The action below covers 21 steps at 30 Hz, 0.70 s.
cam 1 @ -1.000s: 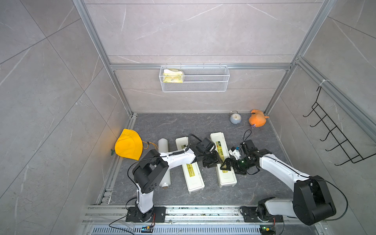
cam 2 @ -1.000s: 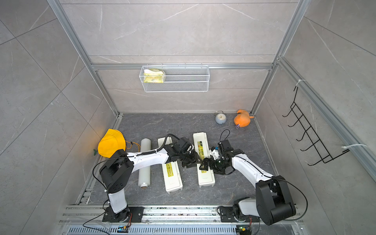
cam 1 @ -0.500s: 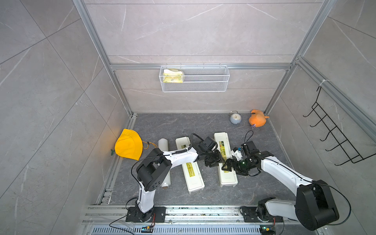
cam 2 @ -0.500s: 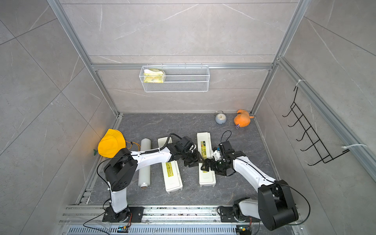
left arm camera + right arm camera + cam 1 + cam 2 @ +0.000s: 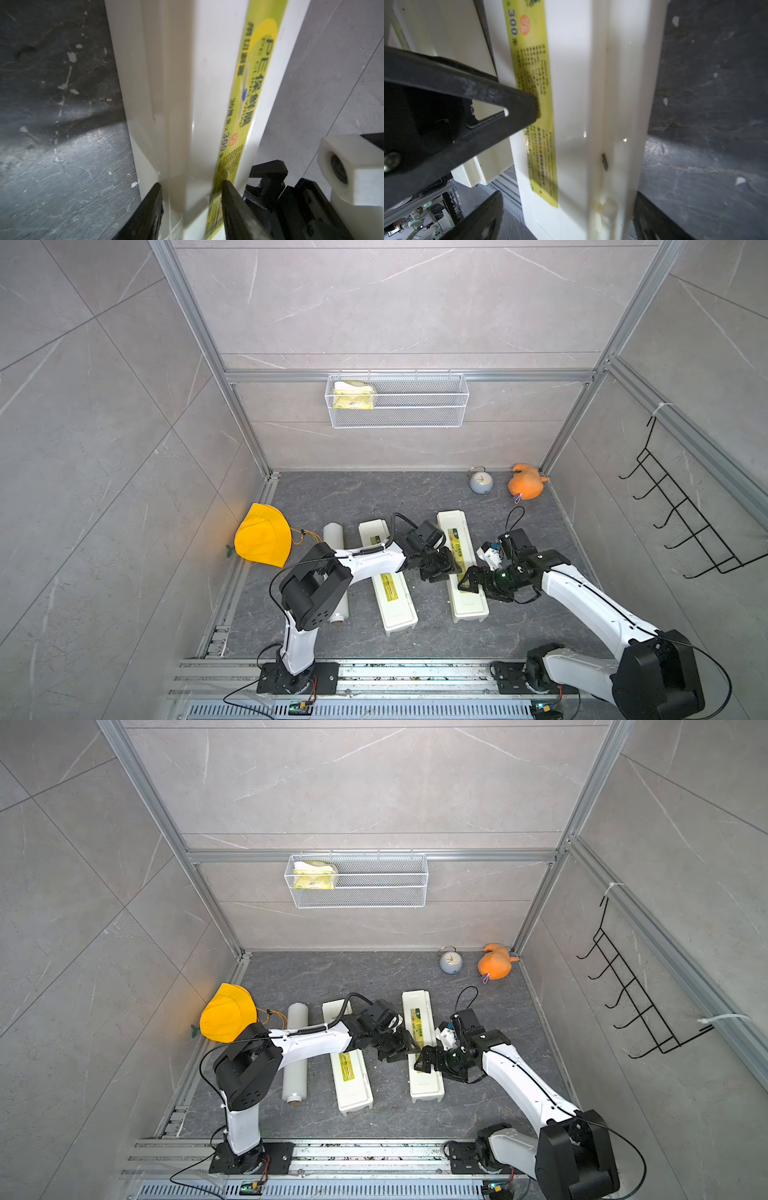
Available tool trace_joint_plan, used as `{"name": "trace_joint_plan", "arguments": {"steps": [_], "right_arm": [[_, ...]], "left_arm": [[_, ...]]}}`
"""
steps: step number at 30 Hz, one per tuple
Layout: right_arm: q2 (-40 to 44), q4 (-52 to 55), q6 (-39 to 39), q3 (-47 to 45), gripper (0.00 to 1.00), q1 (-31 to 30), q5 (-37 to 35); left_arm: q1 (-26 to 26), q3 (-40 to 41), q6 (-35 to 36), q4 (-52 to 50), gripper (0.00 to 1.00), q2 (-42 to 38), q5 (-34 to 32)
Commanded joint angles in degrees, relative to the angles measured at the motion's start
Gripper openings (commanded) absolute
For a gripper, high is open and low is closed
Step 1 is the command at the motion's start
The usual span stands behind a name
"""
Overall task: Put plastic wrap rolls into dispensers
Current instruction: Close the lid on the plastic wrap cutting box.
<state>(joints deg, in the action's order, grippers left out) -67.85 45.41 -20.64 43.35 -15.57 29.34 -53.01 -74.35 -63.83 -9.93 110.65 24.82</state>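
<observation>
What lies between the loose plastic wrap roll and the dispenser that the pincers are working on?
The second dispenser, lid shut, lies between the roll and the gripped dispenser; the left arm crosses over it. Both top views show it.

White arm links (image 5: 370,562), black joints (image 5: 316,597), looping black cables (image 5: 402,515); the left hand (image 5: 191,184) looks black, maybe rubber-padded.

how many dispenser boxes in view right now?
2. The middle box lies on the floor right of the roll; the right-hand box lies parallel, further right. No others show.
</observation>
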Motion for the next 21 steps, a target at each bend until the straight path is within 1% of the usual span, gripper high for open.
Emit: {"name": "trace_joint_plan", "arguments": {"steps": [1,3,11,13,16,21], "right_arm": [[1.1,4.6,-1.9,0.3,0.94,-0.3,0.2],[1.4,4.1,-2.4,-0.6,0.94,-0.4,0.6],[2.0,-3.0,-5.9,-5.4,0.93,-0.5,7.8],[1.6,-2.7,-5.4,-5.5,0.93,-0.5,6.4],[1.6,1.4,-3.8,-3.8,0.94,-0.5,0.3],[2.3,-3.9,-6.6,-5.1,0.93,-0.8,6.0]], "left_arm": [[-1.8,3.2,0.3,-9.4,0.47,6.2,-1.9],[-1.7,3.1,0.3,-9.1,0.47,6.3,-1.7],[-1.7,2.3,0.4,-8.3,0.48,6.2,-1.2],[-1.7,1.9,0.4,-8.7,0.48,6.2,-1.4],[-1.8,1.0,0.6,-9.6,0.48,6.3,-1.9],[-1.8,1.0,0.3,-9.7,0.48,6.5,-2.1]]}}
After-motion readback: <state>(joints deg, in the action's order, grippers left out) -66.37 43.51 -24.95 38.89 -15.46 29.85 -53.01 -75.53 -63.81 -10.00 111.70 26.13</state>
